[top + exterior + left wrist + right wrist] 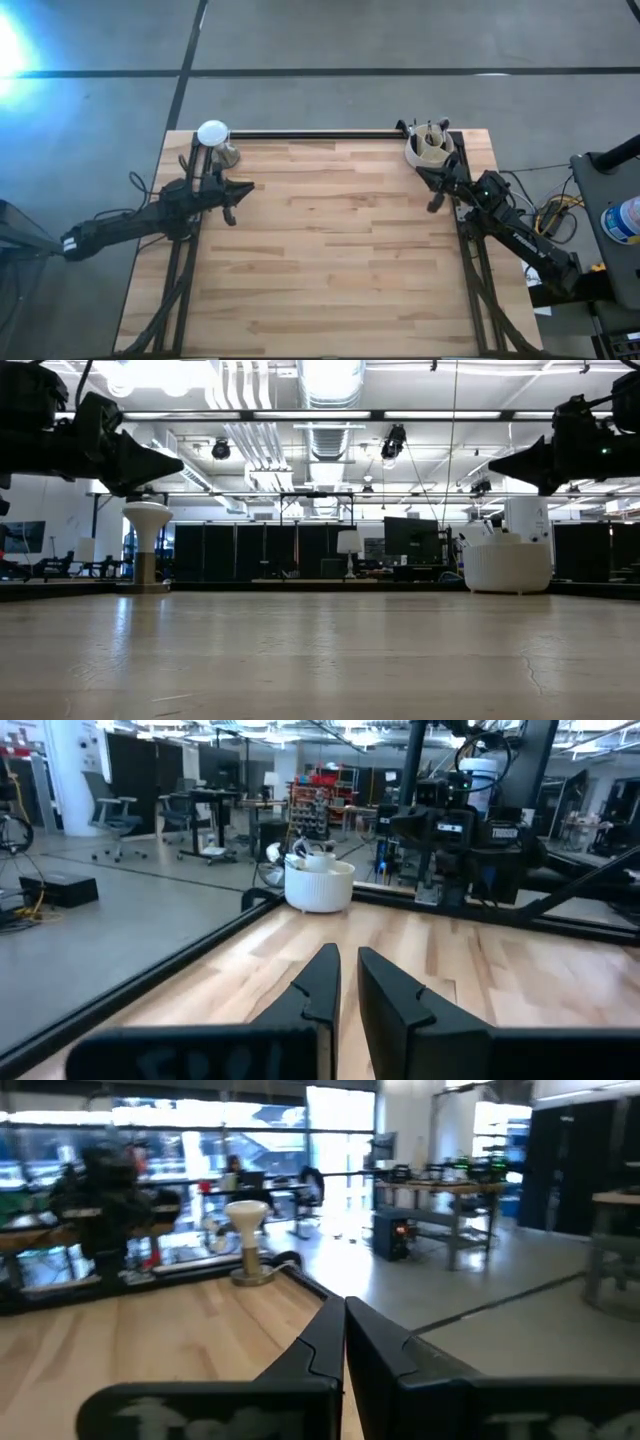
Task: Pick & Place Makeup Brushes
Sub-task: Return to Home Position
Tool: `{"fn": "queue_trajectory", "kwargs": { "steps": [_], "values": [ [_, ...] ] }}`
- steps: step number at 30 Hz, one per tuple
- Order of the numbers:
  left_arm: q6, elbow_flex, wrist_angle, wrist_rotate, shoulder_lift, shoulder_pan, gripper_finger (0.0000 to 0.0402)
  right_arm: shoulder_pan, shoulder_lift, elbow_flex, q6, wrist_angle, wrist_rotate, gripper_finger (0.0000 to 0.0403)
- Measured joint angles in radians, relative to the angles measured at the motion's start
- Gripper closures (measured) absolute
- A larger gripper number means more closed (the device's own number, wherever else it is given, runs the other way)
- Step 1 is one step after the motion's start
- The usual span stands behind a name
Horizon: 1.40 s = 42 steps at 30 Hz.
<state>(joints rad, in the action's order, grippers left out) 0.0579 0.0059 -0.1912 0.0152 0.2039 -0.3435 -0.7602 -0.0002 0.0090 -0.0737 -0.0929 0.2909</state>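
Beside the clenched right claw (343, 1306), brushes (432, 134) seemingly stand in the white holder (413, 154).

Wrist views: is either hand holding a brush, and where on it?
Nothing held. Left hand and right hand are empty; brushes stand in the white holder.

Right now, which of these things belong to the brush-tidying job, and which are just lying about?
Job: makeup brushes in the white holder; left hand; right hand, both empty.
Lying about: white mushroom-shaped stand, far left corner.
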Motion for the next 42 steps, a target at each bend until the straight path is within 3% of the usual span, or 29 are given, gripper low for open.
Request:
{"fn": "queue_trajectory", "kwargs": {
  "steps": [4,11,16,27,38,42],
  "values": [
    [0.016,0.000,0.018,-0.029,-0.002,-0.001,0.0369,0.072,0.000,0.000,-0.024,-0.001,-0.114,0.0394],
    [0.021,0.000,0.029,-0.037,-0.006,-0.001,0.0369,0.302,0.000,0.000,0.062,0.007,-0.304,0.0394],
    [0.038,0.000,0.089,-0.040,-0.024,-0.001,0.0369,0.368,0.000,0.000,0.066,0.066,-0.284,0.0394],
    [0.013,0.000,0.105,-0.077,-0.108,0.000,0.0369,0.367,0.002,0.000,0.090,0.084,-0.291,0.0394],
    [0.019,0.000,0.149,-0.076,-0.109,0.000,0.0369,0.367,0.047,0.000,0.073,0.084,-0.292,0.0394],
    [-0.025,0.000,0.103,-0.012,-0.122,0.000,0.0369,0.367,0.055,0.000,0.074,0.084,-0.292,0.0394]
  ]
}}
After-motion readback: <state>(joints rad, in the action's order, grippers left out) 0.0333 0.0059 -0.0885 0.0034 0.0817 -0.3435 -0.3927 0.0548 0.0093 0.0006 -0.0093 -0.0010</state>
